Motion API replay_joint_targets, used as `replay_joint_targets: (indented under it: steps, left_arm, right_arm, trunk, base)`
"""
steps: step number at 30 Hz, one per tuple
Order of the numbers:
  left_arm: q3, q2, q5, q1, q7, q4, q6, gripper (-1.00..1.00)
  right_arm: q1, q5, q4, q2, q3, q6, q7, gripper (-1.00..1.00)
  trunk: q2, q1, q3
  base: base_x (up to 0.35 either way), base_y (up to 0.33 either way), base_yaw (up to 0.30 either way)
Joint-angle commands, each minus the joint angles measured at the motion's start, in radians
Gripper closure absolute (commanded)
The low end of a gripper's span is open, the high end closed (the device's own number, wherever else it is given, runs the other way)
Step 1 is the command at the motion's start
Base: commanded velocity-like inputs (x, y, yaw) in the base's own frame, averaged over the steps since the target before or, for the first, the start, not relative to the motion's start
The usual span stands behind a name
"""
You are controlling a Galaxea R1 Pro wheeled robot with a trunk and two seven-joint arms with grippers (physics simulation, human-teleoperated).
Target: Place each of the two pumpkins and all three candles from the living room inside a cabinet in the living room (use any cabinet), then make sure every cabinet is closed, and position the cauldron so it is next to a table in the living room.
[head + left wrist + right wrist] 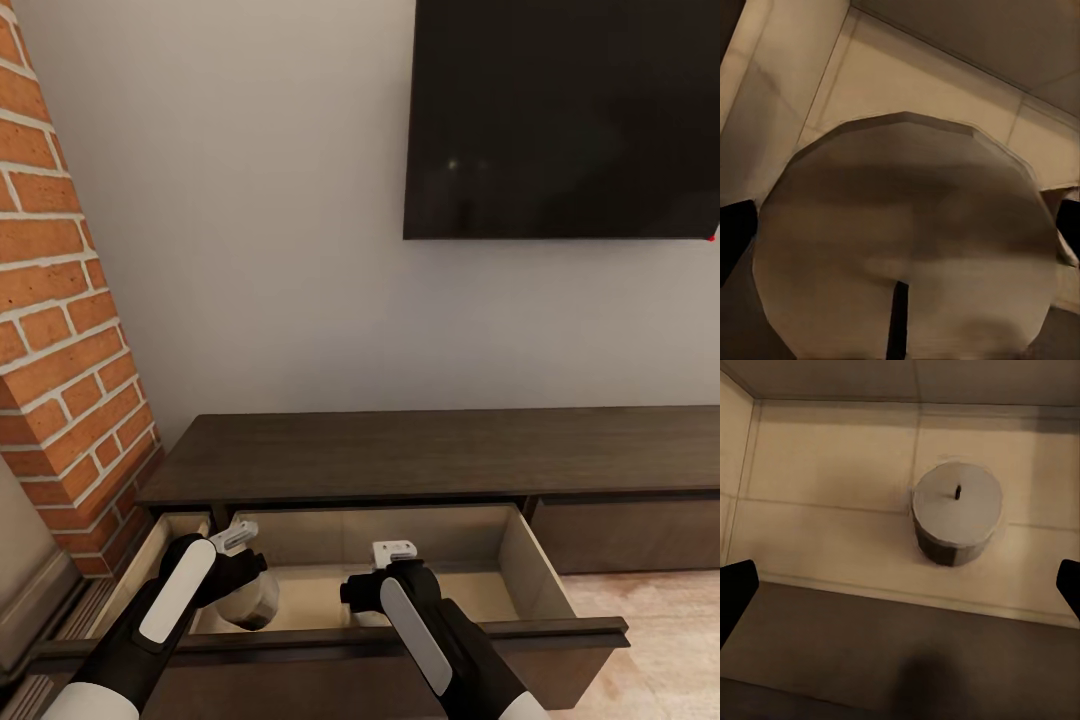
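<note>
Already inside the open drawer [520, 560] of the cabinet [420, 455], one candle [957, 512] stands upright on the pale drawer floor, a short grey cylinder with a flat top and a small dark wick at its centre. In the right wrist view it lies ahead of the right gripper [393, 552], well apart from both fingertips, which stand wide apart with nothing between them. A second candle [904, 240] sits close under the left gripper [234, 538]: in the left wrist view its broad pale round top with a dark wick line spans the gap between the two dark fingertips at the edges. They look set against its sides, but contact cannot be told for certain; my judgement is that the left gripper has let go of it, at the drawer's left end. The left arm is therefore the nearer one for that candle. Its axis looks roughly vertical. The cabinet's drawer is yet to be closed.
</note>
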Motion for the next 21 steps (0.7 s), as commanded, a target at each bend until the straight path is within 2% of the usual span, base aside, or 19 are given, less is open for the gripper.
replay_joint_targets:
  steps: [1, 12, 21]
  left_arm:
    - [-0.002, 0.001, 0.01, -0.001, 0.01, -0.001, 0.0, -1.0]
    - [-0.001, 0.001, 0.01, -0.001, 0.01, -0.001, 0.0, -1.0]
    - [0.001, 0.002, 0.01, -0.001, 0.01, -0.001, 0.001, -1.0]
  right_arm:
    - [-0.001, -0.01, -0.001, 0.0, 0.001, 0.001, -0.01, -1.0]
    - [-0.001, -0.01, 0.0, 0.0, 0.001, 0.001, -0.009, -1.0]
    - [-0.001, -0.01, 0.0, 0.0, 0.001, 0.001, -0.009, -1.0]
  trunk:
    - [0.0, 0.0, -0.001]
    - [0.0, 0.0, -0.001]
    - [0.002, -0.004, 0.034]
  base:
    - [0.0, 0.0, 0.0]
    - [0.0, 0.0, 0.0]
    - [0.0, 0.0, 0.0]
